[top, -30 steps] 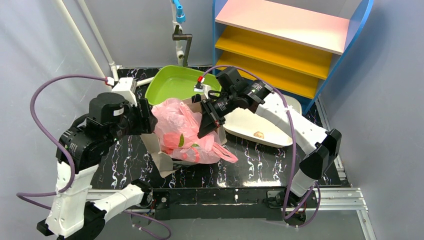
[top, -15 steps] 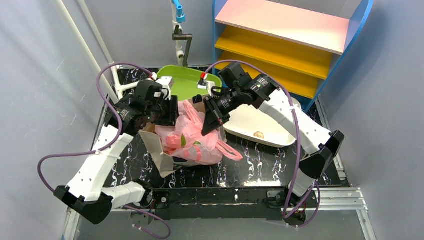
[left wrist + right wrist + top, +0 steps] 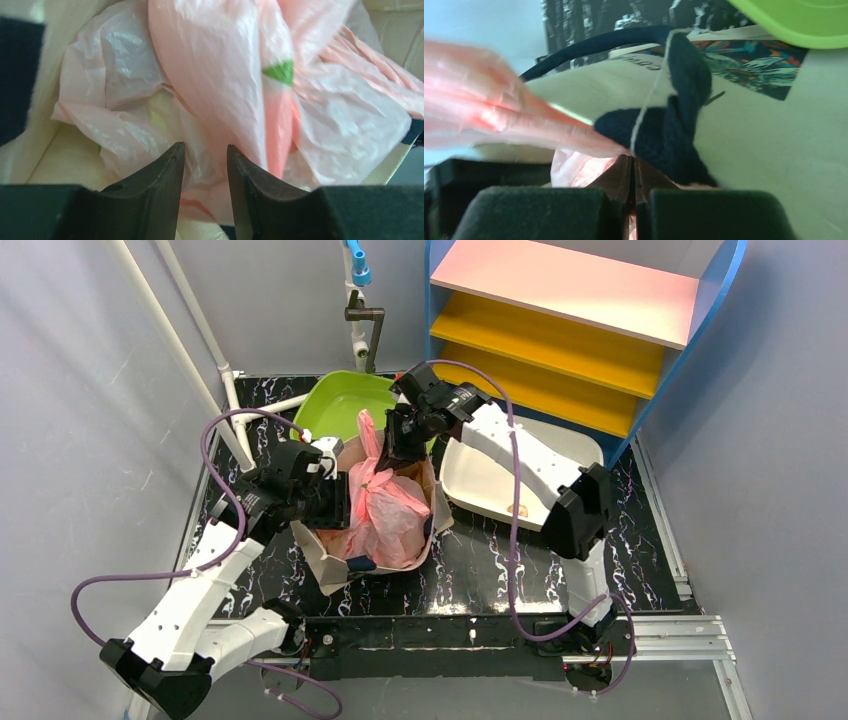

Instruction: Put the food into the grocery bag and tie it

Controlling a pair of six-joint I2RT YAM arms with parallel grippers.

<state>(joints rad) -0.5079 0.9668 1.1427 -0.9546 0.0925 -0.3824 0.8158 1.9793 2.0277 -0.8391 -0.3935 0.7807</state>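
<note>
top view, 12 o'clock = far edge of table (image 3: 500, 560).

grocery bag (image 3: 385, 520): sits inside the beige tote (image 3: 318, 558), just left of table centre. it is drawn into a long shape, wide and crumpled at the 6 o'clock end and narrowing to a stretched strand at the 12 o'clock end. long axis runs roughly 6 to 12. the narrow end points at the green tub (image 3: 340, 405).

right gripper (image 3: 385, 452): at the bag's 12 o'clock end, at the tote's far rim. fingers pressed together, pinching the pink strand. in the wrist view the film is taut, and the tote's dark strap (image 3: 674, 125) lies just past the fingertips.

left gripper (image 3: 338, 502): at the bag's 9 o'clock side, at the tote's left wall. fingers stand apart with a narrow gap, pink film right in front of the tips. cannot tell if any film is caught.

food (image 3: 162, 107): a pale yellow-green patch shows through the film. cannot tell which piece.

white tray (image 3: 480, 475): at 3 o'clock of the tote, just beside it.
</note>
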